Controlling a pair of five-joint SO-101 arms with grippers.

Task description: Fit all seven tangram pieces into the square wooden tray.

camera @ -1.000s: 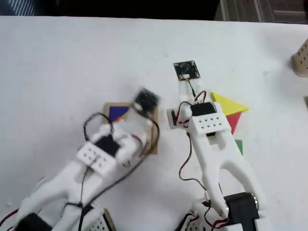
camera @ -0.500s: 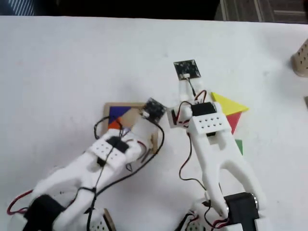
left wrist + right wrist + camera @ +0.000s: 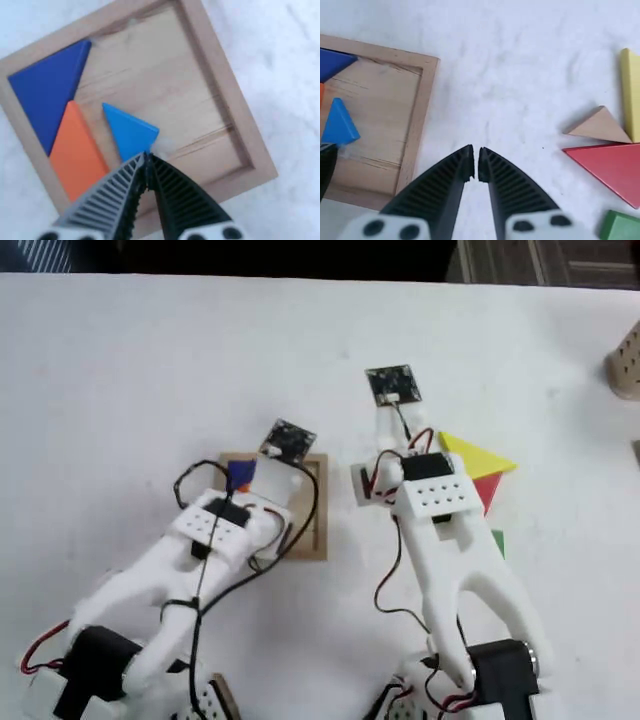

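The square wooden tray (image 3: 220, 95) holds a dark blue triangle (image 3: 47, 95), an orange piece (image 3: 75, 155) and a small light blue triangle (image 3: 130, 132). My left gripper (image 3: 147, 160) is shut, its tips touching the light blue triangle's near edge. In the high view the left arm (image 3: 215, 530) covers most of the tray (image 3: 318, 510). My right gripper (image 3: 475, 164) hangs shut and empty over bare table between the tray (image 3: 417, 125) and the loose pieces: a yellow triangle (image 3: 630, 95), a tan triangle (image 3: 600, 127), a red triangle (image 3: 610, 165) and a green piece (image 3: 620, 227).
In the high view the right arm (image 3: 432, 495) stands between the tray and the yellow (image 3: 480, 455), red (image 3: 487, 492) and green (image 3: 497, 543) pieces. A wooden pegged block (image 3: 625, 365) sits at the table's right edge. White table stretches open behind both arms.
My left arm has swung left and back over the tray, its wrist now above the tray's far side. The right arm has barely moved.
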